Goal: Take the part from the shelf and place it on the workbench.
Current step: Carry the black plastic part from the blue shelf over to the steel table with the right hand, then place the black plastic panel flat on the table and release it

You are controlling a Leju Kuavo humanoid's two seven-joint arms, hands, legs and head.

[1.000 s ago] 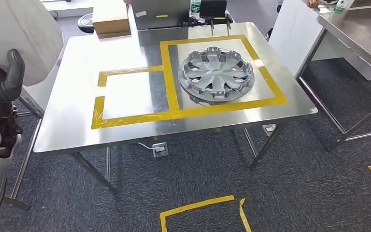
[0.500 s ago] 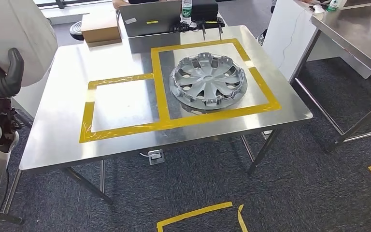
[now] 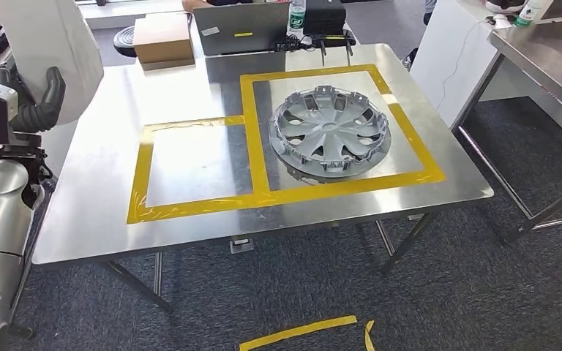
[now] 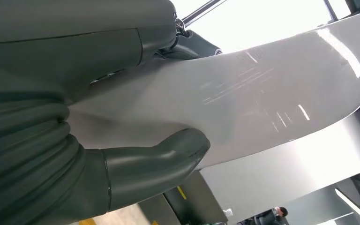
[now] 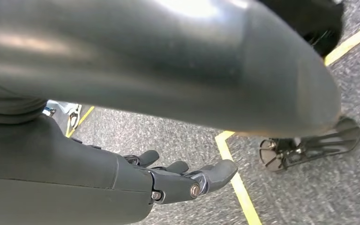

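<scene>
Dark grey carpet with yellow tape marks surrounds a steel bench (image 3: 102, 219) that stands ahead of me, carrying two yellow taped rectangles side by side. One grey wheel cover (image 3: 331, 131) lies flat inside the larger, right-hand rectangle; the smaller left rectangle holds nothing. At the far edge sit one cardboard box (image 3: 162, 38), one laptop (image 3: 240, 28) and one bottle (image 3: 296, 12). A second steel table (image 3: 549, 51) stands to the right. My left hand (image 4: 136, 168) grips the part (image 3: 51, 36), a large pale curved panel held up at the far left, beside the bench's left edge, with the thumb pressed on its smooth face. My right hand (image 5: 187, 180) hangs low over the carpet, fingers apart and holding nothing. I count one panel. I judge it to be light for its size but broad and awkward, fairly stiff, with a glossy face that may slip under the thumb; a hold near its edge seems safest, and its free end could swing into the bench.
</scene>
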